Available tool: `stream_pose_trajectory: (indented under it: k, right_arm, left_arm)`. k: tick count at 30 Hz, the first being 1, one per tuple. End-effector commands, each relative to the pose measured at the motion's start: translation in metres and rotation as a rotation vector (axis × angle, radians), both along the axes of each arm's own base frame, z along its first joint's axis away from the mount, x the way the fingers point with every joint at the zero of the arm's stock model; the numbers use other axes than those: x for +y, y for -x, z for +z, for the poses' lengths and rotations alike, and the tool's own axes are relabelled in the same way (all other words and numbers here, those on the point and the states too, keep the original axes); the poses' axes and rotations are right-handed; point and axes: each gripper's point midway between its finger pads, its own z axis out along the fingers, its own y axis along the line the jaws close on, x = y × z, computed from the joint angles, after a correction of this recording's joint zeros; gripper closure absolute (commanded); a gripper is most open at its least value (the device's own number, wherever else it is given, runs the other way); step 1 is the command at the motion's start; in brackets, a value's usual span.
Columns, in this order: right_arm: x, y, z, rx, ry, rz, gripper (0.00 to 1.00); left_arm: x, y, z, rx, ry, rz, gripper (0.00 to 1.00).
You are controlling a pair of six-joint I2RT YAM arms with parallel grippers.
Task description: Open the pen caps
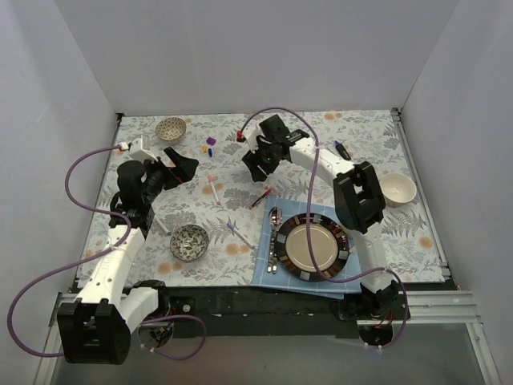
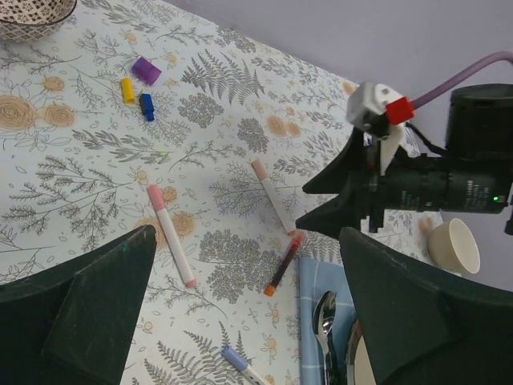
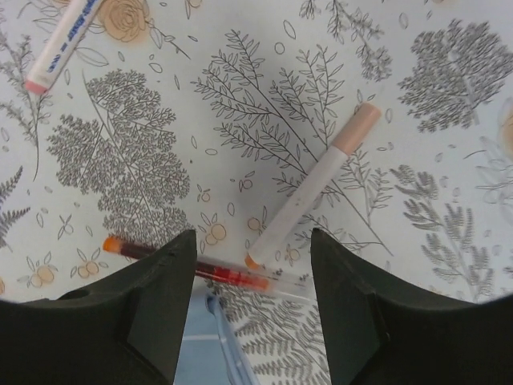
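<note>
Part of the job looks done; three small loose plastic caps lie close together on the fern-printed tablecloth near the patterned ceramic bowl: a purple cap, a yellow cap and a blue cap, none of them on a pen. More remains, by the look of it; the white-barrelled pen with a pink cap and the white-barrelled pen with a peach cap both seem to carry their coloured caps on one end. The thin red-filled pen with an orange end lies just beside the peach-capped pen's bare end; whether it is capped cannot be told. A white pen with a pale blue end lies nearer the blue cloth napkin, its state equally unclear; the short dark marker sits well apart at the far right, too small to judge.

The right gripper hangs low over the table with its jaws spread wide and nothing between them; the red-filled pen crosses the gap beneath them and the peach-capped pen's bare end reaches into it, so one of these two is probably the next to be taken. The left gripper is likewise wide apart and empty, held above the table on the left, with the pink-capped pen in its camera's view. Judged so, three caps are off and at least the pink and peach ones are left; neither arm has a pen in hand.
</note>
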Motion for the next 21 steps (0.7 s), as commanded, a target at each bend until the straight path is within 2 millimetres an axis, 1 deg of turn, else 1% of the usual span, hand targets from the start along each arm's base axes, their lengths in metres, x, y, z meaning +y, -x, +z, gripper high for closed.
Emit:
stream_pose_trajectory:
  k: [1, 2, 3, 4, 5, 6, 7, 8, 12, 13, 15, 16, 18, 19, 21]
  right_arm:
    - [-0.006, -0.01, -0.015, 0.012, 0.122, -0.149, 0.32]
    - [-0.01, -0.015, -0.027, 0.001, 0.171, -0.177, 0.32]
    - [-0.008, -0.022, -0.024, -0.02, 0.182, -0.19, 0.32]
    - [-0.009, -0.021, -0.029, -0.01, 0.206, -0.203, 0.32]
    - [-0.01, -0.022, -0.044, 0.01, 0.235, -0.205, 0.33]
    - [-0.012, -0.024, -0.049, 0.017, 0.249, -0.213, 0.33]
    - [-0.01, -0.027, -0.048, 0.015, 0.246, -0.217, 0.33]
    - [-0.011, -0.025, -0.058, 0.034, 0.263, -0.216, 0.34]
    - [-0.011, -0.022, -0.072, 0.065, 0.278, -0.212, 0.41]
    - [-0.01, -0.022, -0.076, 0.072, 0.28, -0.21, 0.44]
    - [-0.012, -0.02, -0.081, 0.083, 0.29, -0.208, 0.48]
    - [-0.012, -0.02, -0.083, 0.085, 0.295, -0.209, 0.54]
    - [-0.013, -0.02, -0.085, 0.086, 0.297, -0.206, 0.62]
    - [-0.013, -0.02, -0.088, 0.089, 0.303, -0.205, 0.7]
    - [-0.012, -0.023, -0.087, 0.075, 0.304, -0.201, 0.79]
  left_arm:
    - [-0.003, -0.001, 0.01, -0.014, -0.012, -0.021, 0.02]
    - [-0.005, -0.001, 0.011, -0.014, -0.009, -0.031, 0.02]
    - [-0.005, -0.001, 0.011, -0.014, -0.008, -0.032, 0.02]
    - [-0.005, 0.0, 0.012, -0.015, -0.008, -0.035, 0.02]
    - [-0.006, 0.0, 0.013, -0.017, -0.007, -0.037, 0.02]
    - [-0.006, 0.0, 0.014, -0.02, -0.007, -0.038, 0.02]
    - [-0.007, 0.0, 0.015, -0.023, -0.009, -0.039, 0.02]
    - [-0.007, 0.0, 0.015, -0.025, -0.01, -0.037, 0.02]
    - [-0.007, 0.001, 0.017, -0.029, -0.011, -0.036, 0.02]
    - [-0.007, 0.003, 0.011, -0.006, -0.013, -0.036, 0.02]
    - [-0.007, 0.003, 0.012, -0.006, -0.003, -0.033, 0.02]
    - [-0.007, 0.003, 0.012, -0.005, 0.001, -0.032, 0.02]
    - [-0.009, 0.004, 0.01, 0.0, 0.015, -0.035, 0.02]
    - [-0.009, 0.004, 0.008, 0.009, 0.024, -0.035, 0.02]
    - [-0.01, 0.003, 0.002, 0.033, 0.045, -0.03, 0.02]
